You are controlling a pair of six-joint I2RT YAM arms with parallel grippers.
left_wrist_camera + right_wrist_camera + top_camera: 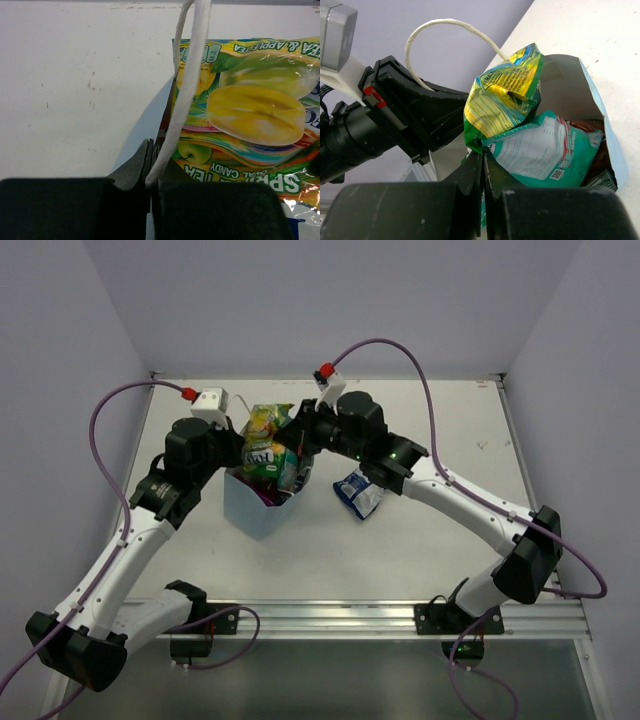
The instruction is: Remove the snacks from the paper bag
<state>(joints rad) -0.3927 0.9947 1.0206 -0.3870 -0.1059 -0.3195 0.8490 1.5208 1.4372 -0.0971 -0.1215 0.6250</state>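
Left gripper (151, 165) is pinching the paper bag (255, 515) by its handle (it's sitting toward the left edge of the table (440, 420)), right gripper (483, 172) is clamping the yellow-green packet (502, 95) at the mouth, so lifting straight up slowly seems best

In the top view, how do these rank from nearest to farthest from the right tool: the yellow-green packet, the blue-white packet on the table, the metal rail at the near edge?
1. yellow-green packet, held by the right tool, above the paper bag.
2. blue-white packet, on the table, right of the bag.
3. metal rail, along the near edge.
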